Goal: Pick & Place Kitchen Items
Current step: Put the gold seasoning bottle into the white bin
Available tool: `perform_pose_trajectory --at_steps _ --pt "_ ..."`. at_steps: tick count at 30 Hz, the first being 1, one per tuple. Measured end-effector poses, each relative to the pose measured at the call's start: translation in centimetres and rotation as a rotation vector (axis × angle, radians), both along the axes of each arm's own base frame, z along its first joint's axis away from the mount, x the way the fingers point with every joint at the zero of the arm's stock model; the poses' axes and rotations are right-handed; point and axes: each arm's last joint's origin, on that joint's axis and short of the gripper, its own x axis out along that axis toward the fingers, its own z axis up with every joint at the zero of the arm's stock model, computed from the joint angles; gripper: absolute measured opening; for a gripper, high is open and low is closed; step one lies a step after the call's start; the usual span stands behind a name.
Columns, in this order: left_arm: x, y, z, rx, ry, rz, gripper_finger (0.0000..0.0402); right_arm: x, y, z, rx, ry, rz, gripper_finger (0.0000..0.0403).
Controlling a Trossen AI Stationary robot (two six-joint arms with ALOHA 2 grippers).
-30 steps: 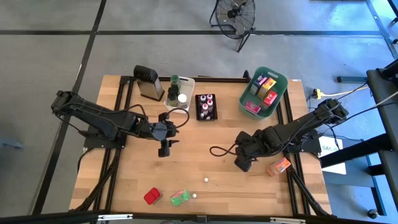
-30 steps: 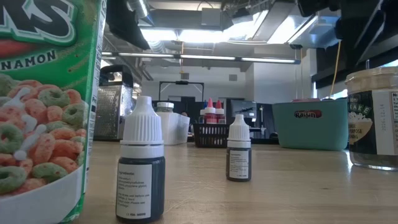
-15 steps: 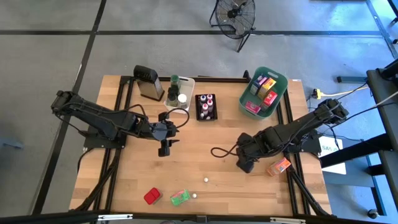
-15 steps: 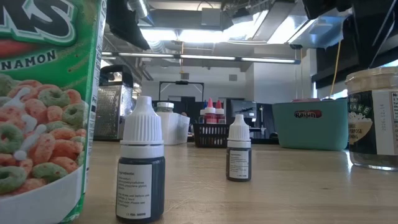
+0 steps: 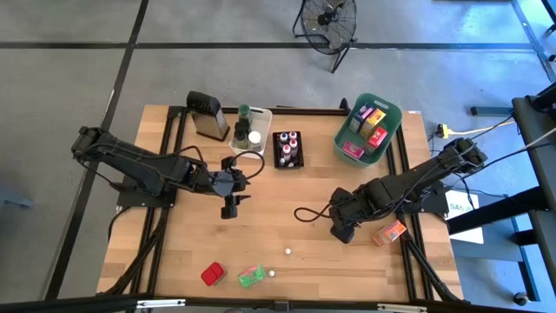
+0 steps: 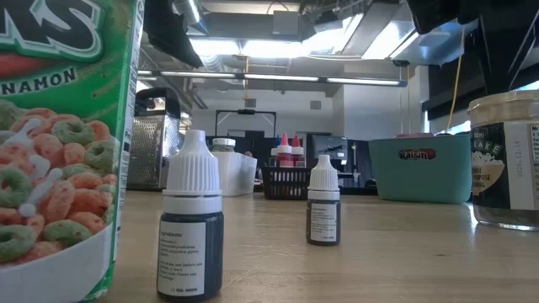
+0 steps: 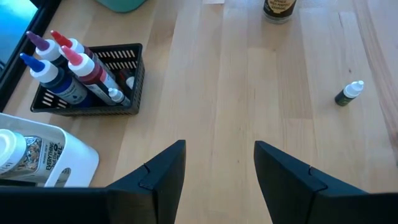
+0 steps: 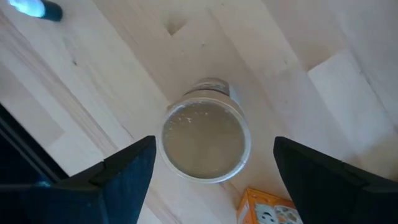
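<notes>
Right gripper [image 5: 340, 232]: over the right half of the tabletop [image 5: 287, 196], shifted slightly from a second ago; fingers spread wide, straddling a clear jar [image 8: 206, 139] that stands upright directly beneath it, not clasped. Orange packet [image 5: 389, 232]: just beside that gripper, unmoved. Left gripper [image 5: 228, 211]: hovering left of centre, half open, empty, unchanged. Two small capped bottles [image 6: 192, 229] [image 6: 322, 213]: upright near the front edge, as before. Red packet [image 5: 212, 274] and green packet [image 5: 250, 276]: front edge, unmoved. Black bin [image 7: 87, 102]: holds coloured bottles. Teal bin [image 5: 368, 129]: back right, holds packets. White bin [image 5: 260, 130]: back, with jars. Grater [image 5: 207, 115]: back left.
</notes>
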Motion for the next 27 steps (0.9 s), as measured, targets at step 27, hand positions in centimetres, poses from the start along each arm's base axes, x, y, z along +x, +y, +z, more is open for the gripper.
perform_pose_trajectory --at_steps 27 --pt "0.0 0.0 0.0 0.000 0.005 0.000 0.0184 -1.2 1.3 0.4 -0.084 -0.041 0.042 0.0391"
